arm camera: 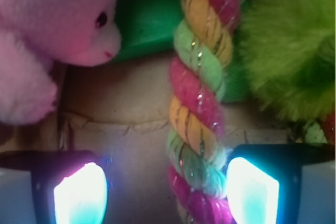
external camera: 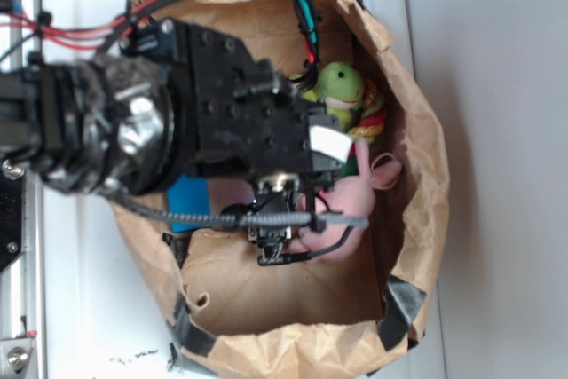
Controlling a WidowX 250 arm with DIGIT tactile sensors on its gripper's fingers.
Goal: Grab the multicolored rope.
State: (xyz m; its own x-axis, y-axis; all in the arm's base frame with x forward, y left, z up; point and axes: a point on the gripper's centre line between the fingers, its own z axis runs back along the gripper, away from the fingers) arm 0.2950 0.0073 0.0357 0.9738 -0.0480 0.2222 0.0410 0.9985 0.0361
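Observation:
The multicolored rope [arm camera: 202, 103], twisted from pink-red, yellow and light green strands, runs top to bottom in the wrist view. Its lower part lies between the glowing pads of my gripper [arm camera: 167, 195], close against the right pad [arm camera: 251, 192] and well apart from the left pad [arm camera: 81, 195]. The jaws stand wide open. In the exterior view a short striped stretch of the rope [external camera: 370, 118] shows beside the green plush toy [external camera: 340, 84]. The arm [external camera: 231, 104] hides my fingertips there.
Everything lies inside a brown paper bag [external camera: 417, 175] on a white surface. A pink plush bunny [arm camera: 47, 24] sits left of the rope, and the green plush toy [arm camera: 289, 61] sits right of it. A blue object [external camera: 188, 203] lies under the arm.

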